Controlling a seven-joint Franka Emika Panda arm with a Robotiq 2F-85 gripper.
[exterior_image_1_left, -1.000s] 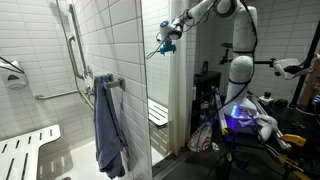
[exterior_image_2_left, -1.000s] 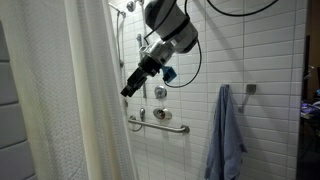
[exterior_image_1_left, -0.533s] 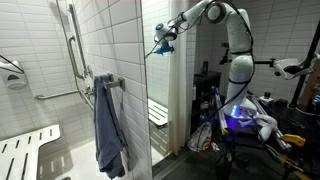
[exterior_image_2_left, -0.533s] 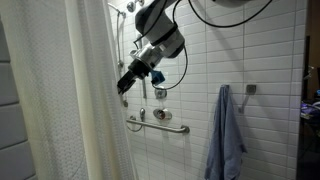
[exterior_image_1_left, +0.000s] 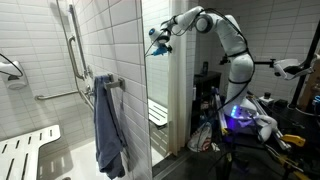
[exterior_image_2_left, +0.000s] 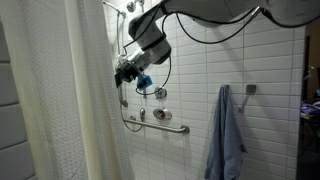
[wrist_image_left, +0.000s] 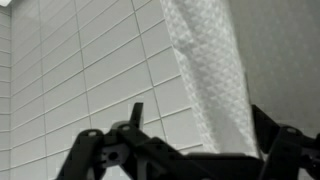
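Observation:
My gripper (exterior_image_1_left: 153, 41) is high up at the edge of the tiled wall, by the top of the white shower curtain (exterior_image_1_left: 180, 95). In an exterior view it (exterior_image_2_left: 121, 71) hangs just beside the curtain's (exterior_image_2_left: 60, 100) edge, in front of the tiled shower wall. In the wrist view the two fingers (wrist_image_left: 197, 108) are spread open. The textured curtain (wrist_image_left: 212, 70) hangs between them and beyond, with white tiles to the left. I cannot tell whether a finger touches the curtain. Nothing is held.
A blue towel (exterior_image_1_left: 108, 125) hangs on a wall hook and also shows in an exterior view (exterior_image_2_left: 225, 135). A horizontal grab bar (exterior_image_2_left: 160, 123), a vertical bar (exterior_image_1_left: 73, 50) and a white shower seat (exterior_image_1_left: 25, 150) are in the stall. Clutter (exterior_image_1_left: 250, 118) surrounds the robot base.
The arm has swung the gripper toward the curtain's edge; it now hangs right beside the curtain. The fingers stay open.

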